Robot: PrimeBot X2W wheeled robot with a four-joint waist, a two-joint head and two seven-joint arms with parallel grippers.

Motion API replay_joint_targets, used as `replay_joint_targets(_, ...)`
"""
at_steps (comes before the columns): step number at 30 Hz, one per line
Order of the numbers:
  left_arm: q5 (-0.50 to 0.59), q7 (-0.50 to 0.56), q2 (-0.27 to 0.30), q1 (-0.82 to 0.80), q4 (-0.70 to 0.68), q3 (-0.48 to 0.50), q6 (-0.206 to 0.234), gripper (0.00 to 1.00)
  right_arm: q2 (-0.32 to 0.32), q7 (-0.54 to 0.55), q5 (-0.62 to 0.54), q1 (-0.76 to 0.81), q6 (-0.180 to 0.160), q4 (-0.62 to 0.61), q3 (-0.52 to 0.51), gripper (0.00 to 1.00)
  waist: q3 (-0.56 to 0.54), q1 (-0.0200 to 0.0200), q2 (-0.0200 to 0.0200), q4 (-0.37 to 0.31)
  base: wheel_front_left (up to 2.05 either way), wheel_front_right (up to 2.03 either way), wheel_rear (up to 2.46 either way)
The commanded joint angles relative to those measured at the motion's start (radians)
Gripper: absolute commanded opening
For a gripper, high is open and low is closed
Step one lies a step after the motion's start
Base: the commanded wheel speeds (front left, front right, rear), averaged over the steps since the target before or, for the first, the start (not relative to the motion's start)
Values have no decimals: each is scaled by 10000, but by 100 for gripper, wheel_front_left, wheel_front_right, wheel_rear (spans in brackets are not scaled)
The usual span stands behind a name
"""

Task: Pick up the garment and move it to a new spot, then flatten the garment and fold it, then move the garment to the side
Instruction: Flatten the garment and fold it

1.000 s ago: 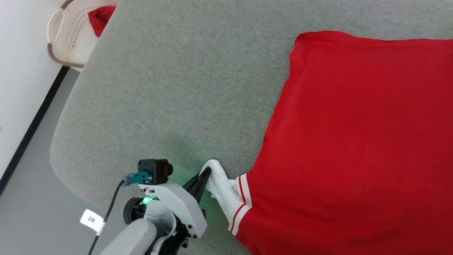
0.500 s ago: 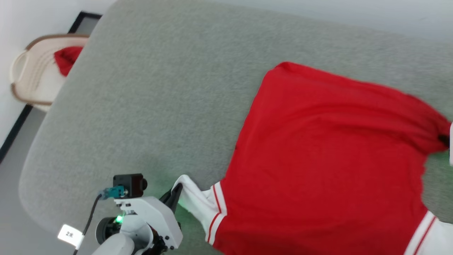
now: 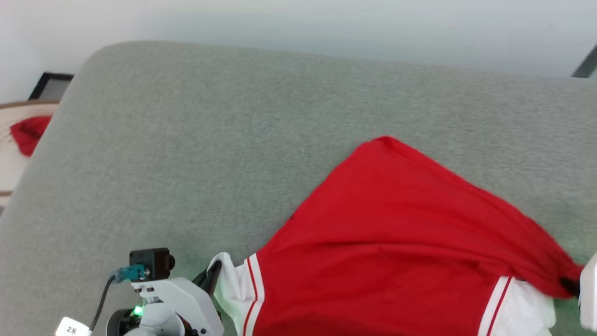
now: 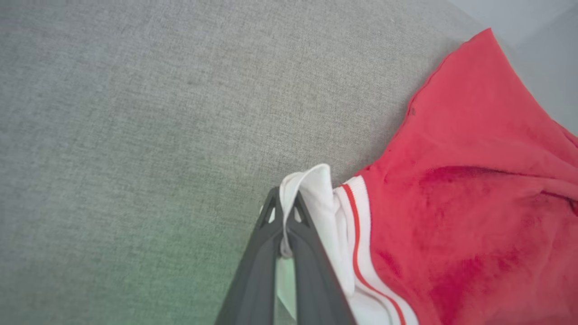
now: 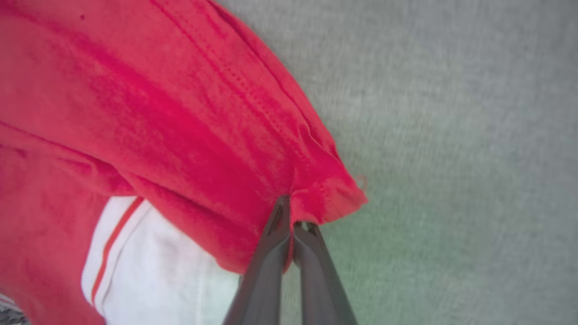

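In the head view, the garment (image 3: 396, 242) is seen lying across the right half of a grey padded surface (image 3: 210, 140). Its white sleeve is pinched by the left gripper (image 3: 211, 279) at the lower left. In the left wrist view, the fingers are seen shut tight on that sleeve's edge. In the right wrist view, the right gripper (image 5: 292, 223) is closed on a red hem corner.

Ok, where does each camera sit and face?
Head view: on the head, facing down at the garment on the grey surface; left gripper lower left.
Left wrist view: looks along its fingers, shut on the white sleeve.
Right wrist view: looks along the right gripper, shut on the red hem.
Shared: head and left wrist show the pinched sleeve.
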Motion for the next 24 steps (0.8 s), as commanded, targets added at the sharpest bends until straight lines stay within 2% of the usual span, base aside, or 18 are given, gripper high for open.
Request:
replay_joint_targets(1, -21, 3, 51, 112, -65, 46, 79, 0, 155, 20, -143, 370, -7, -207, -150, 0, -296, 0, 0, -387, 0, 0, 0)
replay_joint_targets(8, -49, 53, 176, 223, -264, 53, 172, 0, 1041, -299, -533, 1518, -7, -899, -685, 1, -365, 0, 0, -707, 0, 0, 0)
replay_joint_targets(9, -63, 53, 175, 233, -286, 54, 174, 0, 1075, -469, -625, 1559, -7, -955, -641, 39, -372, 0, 0, -739, 0, 0, 0)
replay_joint_targets(10, -77, 54, 178, 242, -302, 61, 180, 0, 1075, -639, -702, 1622, -7, -1015, -556, 100, -378, 0, 0, -765, 0, 0, 0)
replay_joint_targets(16, -85, 86, 234, 326, -370, 41, 226, 0, 685, -997, -611, 1870, -7, -1683, -193, 100, -492, 0, 0, -883, 0, 0, 0)
replay_joint_targets(24, -53, 113, 221, 361, -516, -35, 273, 0, 145, -1078, -236, 1740, -7, -3535, -235, 100, -563, 0, 0, -822, 0, 0, 0)
